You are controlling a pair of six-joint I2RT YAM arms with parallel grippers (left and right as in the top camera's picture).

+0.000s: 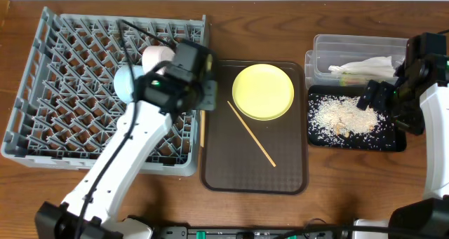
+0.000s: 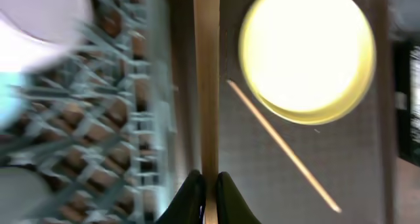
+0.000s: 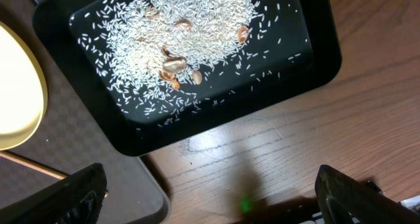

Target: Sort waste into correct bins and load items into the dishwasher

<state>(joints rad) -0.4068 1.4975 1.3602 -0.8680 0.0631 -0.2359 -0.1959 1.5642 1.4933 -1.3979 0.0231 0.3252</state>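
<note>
Rice (image 1: 344,116) fills the black tray (image 1: 393,142), the napkin (image 1: 365,65) is in the clear tub (image 1: 323,43) and the blue bowl (image 1: 123,81) is in the dish rack (image 1: 42,113); our left fingers (image 2: 190,198) clamp one chopstick (image 2: 207,86) beside the rack, our right fingers (image 3: 79,194) are apart and empty, and the yellow plate (image 1: 263,92) and second chopstick (image 1: 251,134) still wait on the brown tray (image 1: 280,176).

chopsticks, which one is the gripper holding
The chopstick running along the brown tray's left edge, pinched by the left gripper. The other chopstick lies loose, diagonal across the tray.
</note>
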